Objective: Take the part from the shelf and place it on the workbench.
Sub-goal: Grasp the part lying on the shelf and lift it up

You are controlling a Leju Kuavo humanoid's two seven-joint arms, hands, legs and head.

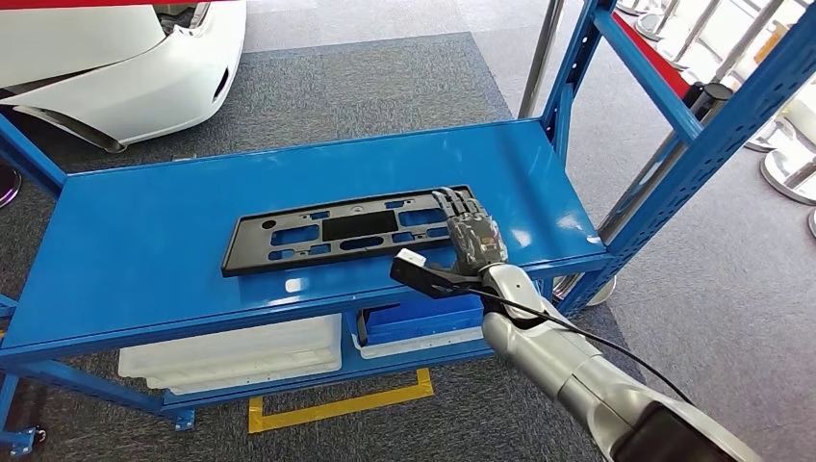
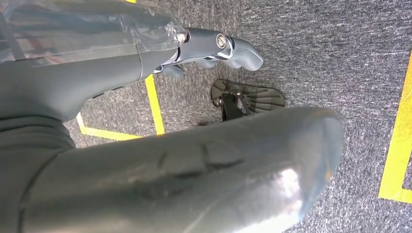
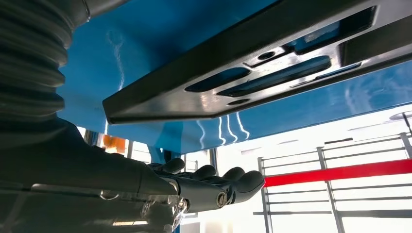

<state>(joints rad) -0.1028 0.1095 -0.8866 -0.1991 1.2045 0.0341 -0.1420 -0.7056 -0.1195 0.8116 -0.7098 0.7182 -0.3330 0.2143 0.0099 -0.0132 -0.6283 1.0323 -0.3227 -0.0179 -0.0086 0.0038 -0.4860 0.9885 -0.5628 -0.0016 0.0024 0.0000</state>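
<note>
Bright, even light; glare streaks on the shelf [image 1: 144, 231]; right wrist view's windows blown out white, near cover blurred

There is 1 black part [image 1: 344, 229], a long flat frame with cut-out slots, lying on the top board of 1 blue shelf [image 1: 144, 250]. On the lower level of that shelf sit bins: a stack of white bins [image 1: 236, 354] to the left and 1 blue bin [image 1: 423, 320] on a white one to the right. 1 right hand [image 1: 471, 236] is over the right end of the part, and 1 left hand [image 2: 214, 48] hangs above grey carpet. At the far left stands 1 white car body [image 1: 115, 58]. On the floor near the shelf lies 1 yellow tape corner [image 1: 332, 406].
</note>
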